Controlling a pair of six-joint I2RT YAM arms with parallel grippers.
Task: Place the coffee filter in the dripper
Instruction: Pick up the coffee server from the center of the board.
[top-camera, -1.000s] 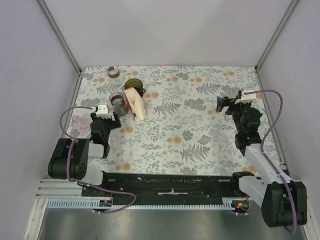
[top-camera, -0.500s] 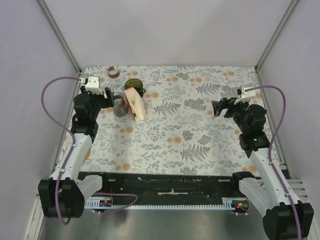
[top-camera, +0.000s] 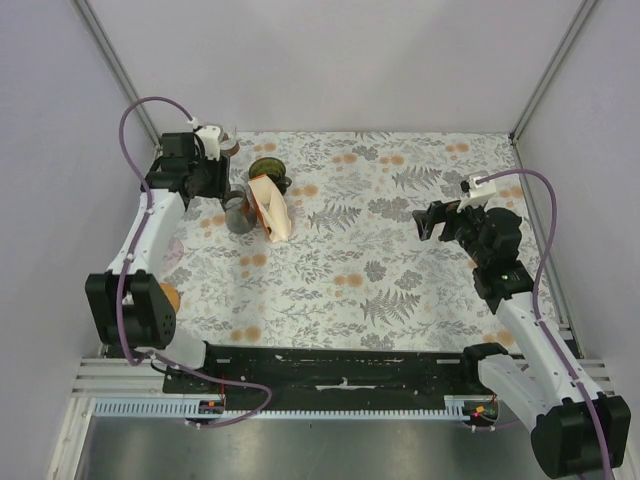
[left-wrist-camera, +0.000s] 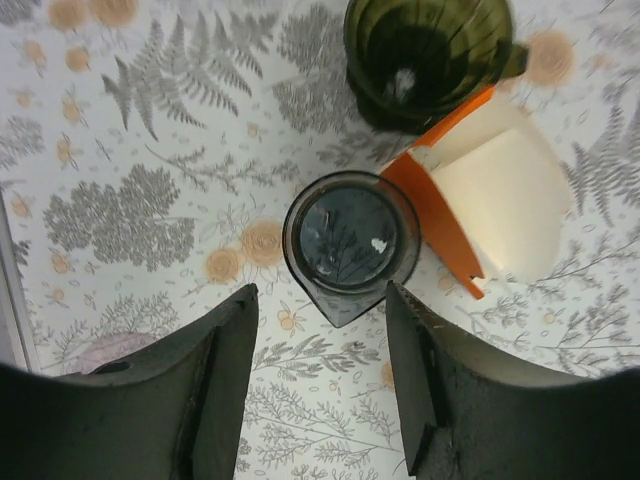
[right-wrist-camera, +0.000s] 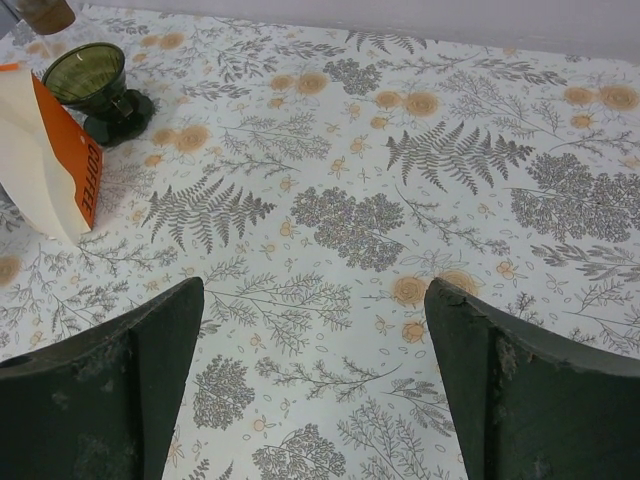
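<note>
Floral tablecloth (top-camera: 400, 270) holds, far left, a cream filter pack (right-wrist-camera: 45, 165) with an orange edge reading "COFFEE", just near of the green dripper (left-wrist-camera: 425, 55), whose pale fleck may be glare. The left gripper (left-wrist-camera: 320, 298) hangs spread above a clear glass jug (left-wrist-camera: 350, 240); the right gripper (right-wrist-camera: 315, 290) gapes too.
</note>
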